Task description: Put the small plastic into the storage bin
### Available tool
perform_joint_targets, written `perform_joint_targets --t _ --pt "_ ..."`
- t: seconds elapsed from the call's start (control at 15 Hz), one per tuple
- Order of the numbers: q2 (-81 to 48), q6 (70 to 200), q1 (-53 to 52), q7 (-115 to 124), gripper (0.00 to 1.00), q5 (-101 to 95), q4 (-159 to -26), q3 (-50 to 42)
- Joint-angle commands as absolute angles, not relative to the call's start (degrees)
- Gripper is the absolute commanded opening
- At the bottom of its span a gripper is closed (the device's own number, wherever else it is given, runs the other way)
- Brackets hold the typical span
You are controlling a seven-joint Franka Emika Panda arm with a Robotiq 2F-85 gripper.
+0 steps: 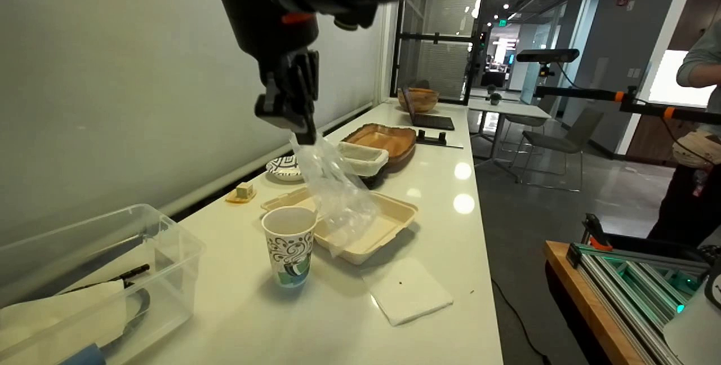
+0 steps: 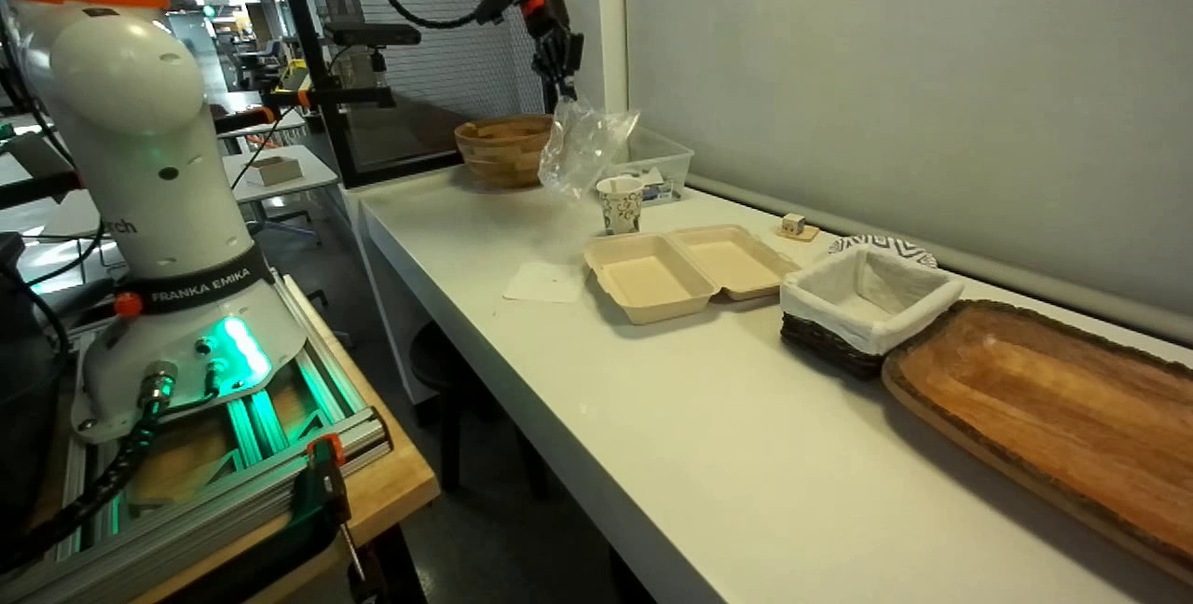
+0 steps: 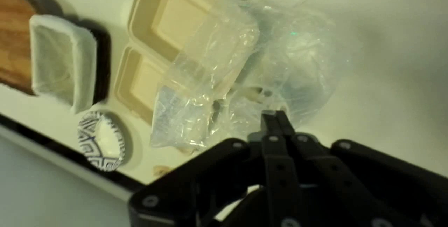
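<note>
White counter (image 1: 450,331): set along a pale wall in an exterior view, beneath an unfolded takeaway box (image 1: 397,216).
Gripper (image 1: 306,137): raised higher than the box, pressed together, pinching one end of the plastic bag (image 1: 346,207).
Paper cup (image 1: 290,255): upright, just beside the box.
Storage bin (image 1: 183,275): well apart from the box, past the cup, with pale sheets and darker bits inside.
Plastic bag (image 2: 578,157): in an exterior view, hanging slack on the cup's side of the box, apart from it; overlapping the bin's outline, but seemingly not yet over its mouth.
Lined basket (image 2: 839,317): near the box, on the side away from the bin; probably no part of the move.
Fingertips (image 3: 269,119): in the wrist view, meeting on gathered film, off to one side of the box; bin not visible.
Bag in the air: most likely the carrying step, past grasp and lift, short of release.
Bin mouth: next goal, by judgement; calls for travelling away from the box, clearing cup and bin wall, then lowering the loose tail inside before letting go (thin film, likely to cling or snag).
</note>
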State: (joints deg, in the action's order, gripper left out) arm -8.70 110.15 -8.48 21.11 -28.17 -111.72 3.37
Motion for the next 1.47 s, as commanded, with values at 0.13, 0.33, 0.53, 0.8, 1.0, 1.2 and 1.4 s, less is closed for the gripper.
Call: perform_joint_targets --t 0.13,0.33,0.53,0.8,1.0,1.2,1.4 --pt "-13.86 111.46 -10.17 20.06 0.00 -41.36 -100.05 3.61" --pt "-12.42 111.58 -9.78 18.20 0.00 -39.57 -100.57 3.92" --pt "-13.33 111.58 -9.82 17.70 0.01 -39.52 -99.25 3.84" --pt "-13.16 112.67 -9.40 16.86 0.00 -41.22 -100.55 3.36" --pt "-17.50 112.92 -10.07 11.69 0.00 -48.15 -94.75 3.25" --pt "-22.26 114.44 -10.77 6.07 0.00 -53.04 -87.88 3.88" --pt "-27.96 117.05 -12.21 -0.48 0.00 -54.64 -81.16 5.19"
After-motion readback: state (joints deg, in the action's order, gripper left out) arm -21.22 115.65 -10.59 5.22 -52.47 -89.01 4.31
